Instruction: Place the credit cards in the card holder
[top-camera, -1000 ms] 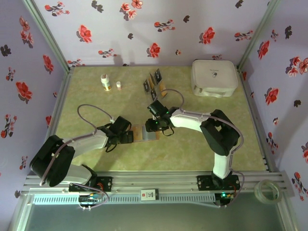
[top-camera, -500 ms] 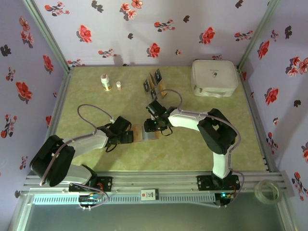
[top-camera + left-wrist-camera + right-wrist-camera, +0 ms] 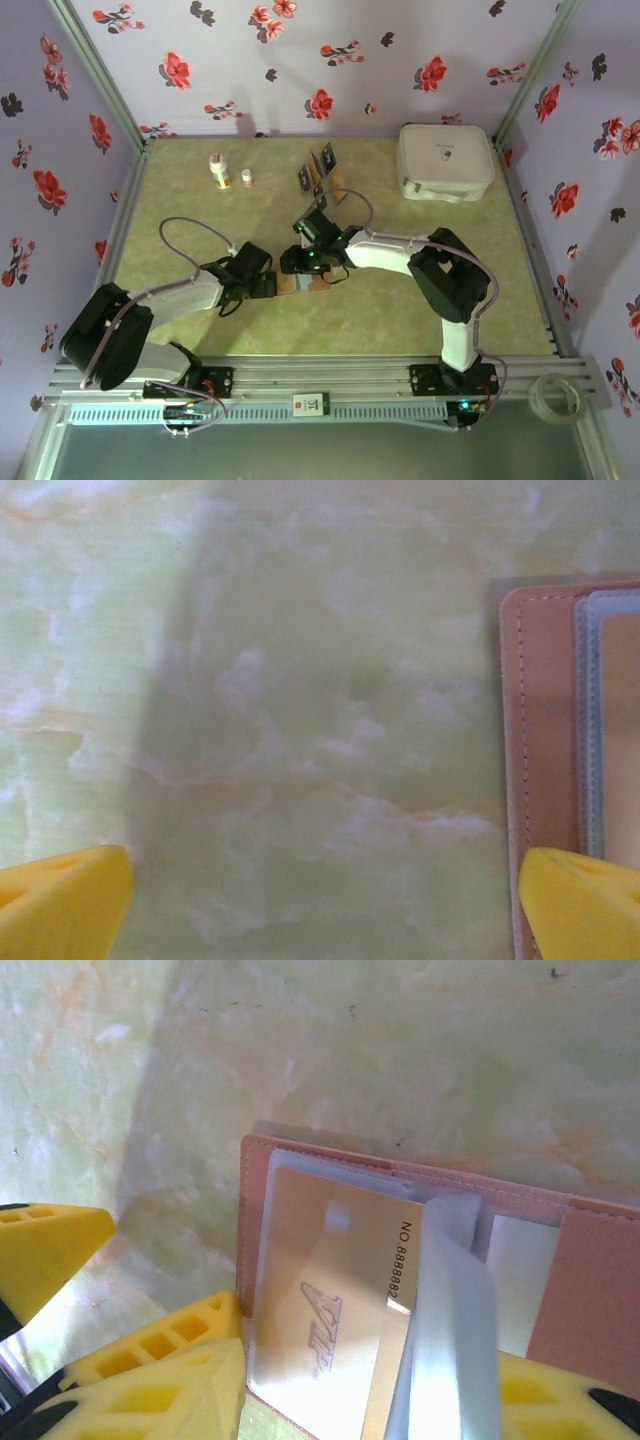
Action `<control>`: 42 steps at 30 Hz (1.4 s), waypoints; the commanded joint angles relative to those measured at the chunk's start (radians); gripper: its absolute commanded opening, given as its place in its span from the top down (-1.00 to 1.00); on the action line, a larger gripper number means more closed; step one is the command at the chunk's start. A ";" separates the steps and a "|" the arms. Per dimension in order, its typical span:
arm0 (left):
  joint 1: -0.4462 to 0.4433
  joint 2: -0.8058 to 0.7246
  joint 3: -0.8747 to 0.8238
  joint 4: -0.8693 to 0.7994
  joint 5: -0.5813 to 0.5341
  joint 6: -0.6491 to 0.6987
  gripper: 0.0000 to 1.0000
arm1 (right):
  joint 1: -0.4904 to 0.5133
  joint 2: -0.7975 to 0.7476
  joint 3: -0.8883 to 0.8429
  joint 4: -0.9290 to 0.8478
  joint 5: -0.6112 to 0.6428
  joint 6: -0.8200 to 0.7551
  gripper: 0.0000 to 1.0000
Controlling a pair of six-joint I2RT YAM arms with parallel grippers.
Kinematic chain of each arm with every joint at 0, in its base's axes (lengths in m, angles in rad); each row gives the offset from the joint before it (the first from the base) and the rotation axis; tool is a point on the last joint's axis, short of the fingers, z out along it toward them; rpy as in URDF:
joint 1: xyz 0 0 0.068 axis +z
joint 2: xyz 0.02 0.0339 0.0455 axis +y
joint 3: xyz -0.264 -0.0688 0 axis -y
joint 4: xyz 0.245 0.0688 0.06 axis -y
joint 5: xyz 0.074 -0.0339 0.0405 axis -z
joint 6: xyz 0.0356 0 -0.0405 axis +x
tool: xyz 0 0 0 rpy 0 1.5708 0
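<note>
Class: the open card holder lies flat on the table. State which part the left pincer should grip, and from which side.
Grip the bare stitched brown border of the card holder, sliding in low from the side where the left pincer sits, wide open. Lying flat, it probably offers only an edge to pinch, and this border carries no pocket or card.

The left arm [image 3: 170,295] lies low, stretched toward the card holder [image 3: 312,284]. The left gripper [image 3: 262,285] is just beside its left edge, jaws wide apart. The right arm [image 3: 400,250] folds in from the card holder's right. The right gripper [image 3: 300,262] is over it, jaws half-spread astride it.
</note>
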 commanded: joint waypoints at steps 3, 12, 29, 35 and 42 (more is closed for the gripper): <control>0.039 -0.185 -0.018 -0.105 -0.081 -0.045 -0.99 | 0.026 0.001 0.054 0.029 -0.016 0.043 0.04; 0.084 -0.366 -0.038 -0.192 -0.101 -0.051 -0.99 | 0.046 0.100 0.106 0.079 -0.015 0.097 0.04; 0.085 -0.312 -0.032 -0.151 -0.041 -0.001 -0.99 | 0.027 0.005 0.233 -0.147 0.091 -0.077 -0.20; 0.083 -0.257 -0.011 -0.110 -0.005 0.025 -0.99 | -0.003 -0.040 0.351 -0.393 0.315 -0.265 -0.87; 0.076 -0.206 0.015 -0.089 0.007 0.039 -0.99 | -0.062 -0.031 0.452 -0.449 0.551 -0.333 -0.99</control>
